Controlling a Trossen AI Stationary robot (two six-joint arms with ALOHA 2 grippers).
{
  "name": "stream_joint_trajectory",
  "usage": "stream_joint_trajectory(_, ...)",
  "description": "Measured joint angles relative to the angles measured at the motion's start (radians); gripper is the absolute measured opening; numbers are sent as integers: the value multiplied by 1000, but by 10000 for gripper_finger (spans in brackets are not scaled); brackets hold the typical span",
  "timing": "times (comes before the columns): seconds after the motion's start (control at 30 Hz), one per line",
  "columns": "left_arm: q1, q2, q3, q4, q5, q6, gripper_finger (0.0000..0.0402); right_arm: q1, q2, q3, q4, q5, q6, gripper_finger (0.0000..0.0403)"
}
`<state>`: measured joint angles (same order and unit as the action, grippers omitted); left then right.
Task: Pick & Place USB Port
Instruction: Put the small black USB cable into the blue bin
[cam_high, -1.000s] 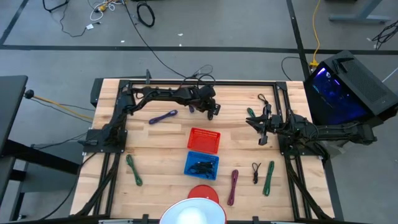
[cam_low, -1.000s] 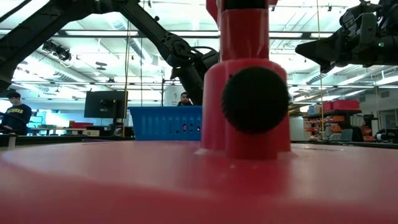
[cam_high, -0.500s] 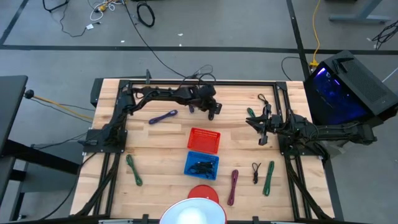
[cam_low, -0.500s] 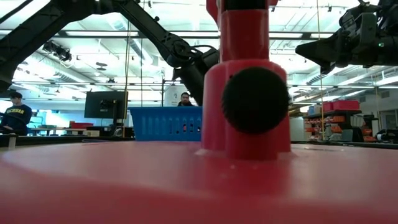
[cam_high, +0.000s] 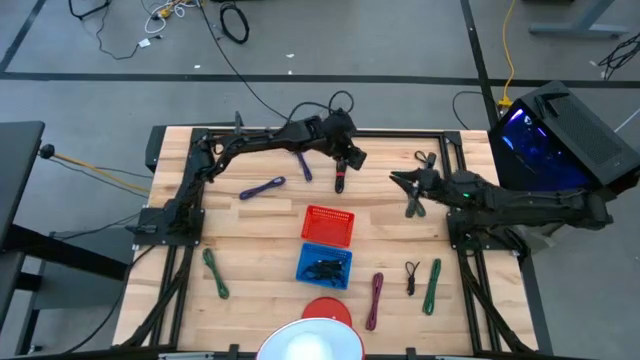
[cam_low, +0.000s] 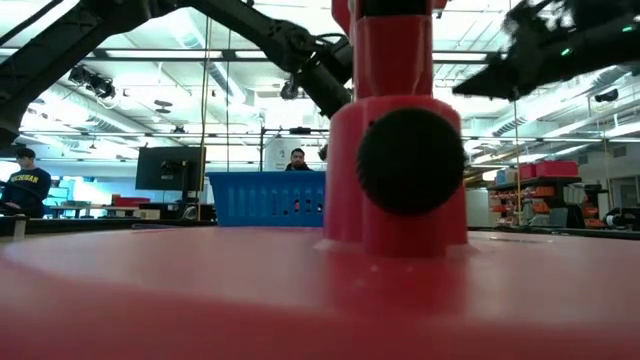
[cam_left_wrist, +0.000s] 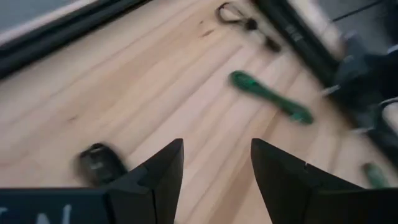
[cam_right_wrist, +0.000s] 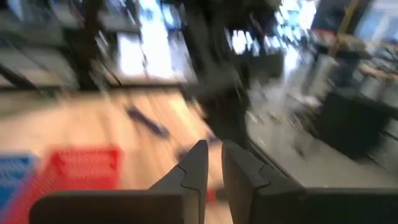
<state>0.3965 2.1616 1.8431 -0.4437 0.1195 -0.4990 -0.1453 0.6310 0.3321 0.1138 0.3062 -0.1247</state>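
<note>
Red basket: a mesh box in the middle of the table. It sits flat and looks empty.
Blue basket: the same kind of box, touching the red one on the side toward the table's near edge.
Dark pieces: a little pile inside the blue basket.
Small dark thing: lies on the bare wood, too blurry to tell more.

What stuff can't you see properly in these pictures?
- Blue basket contents: dark jumble, too small in the high view.
- Table behind the red post: blocked in the low view.
- Right wrist view: blurred; red basket only a smear.
- Dark object in the left wrist view: blurred, unidentifiable.
</note>
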Motion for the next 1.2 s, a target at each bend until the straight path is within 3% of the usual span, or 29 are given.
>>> stream_joint_trajectory(0.37,-15,-17,95,-403,-180,168,193,-237,438,179,-23,-240,-10,49)
stream_joint_trajectory(0.53,-55,-51,95,-468,-232,201,193,-302,546,275,-156,-152,-76,49)
stream_joint_trajectory(0.7,-111,-69,96,-461,-232,250,193,-368,555,327,-366,0,-98,49)
stream_joint_trajectory(0.9,-160,-75,96,-532,-289,297,193,-471,560,327,-507,84,-92,58)
stream_joint_trajectory(1.03,-179,-79,96,-582,-378,308,193,-534,561,327,-540,94,-94,83)
stream_joint_trajectory(1.2,-190,-79,96,-633,-400,333,193,-599,561,294,-521,53,-46,123)
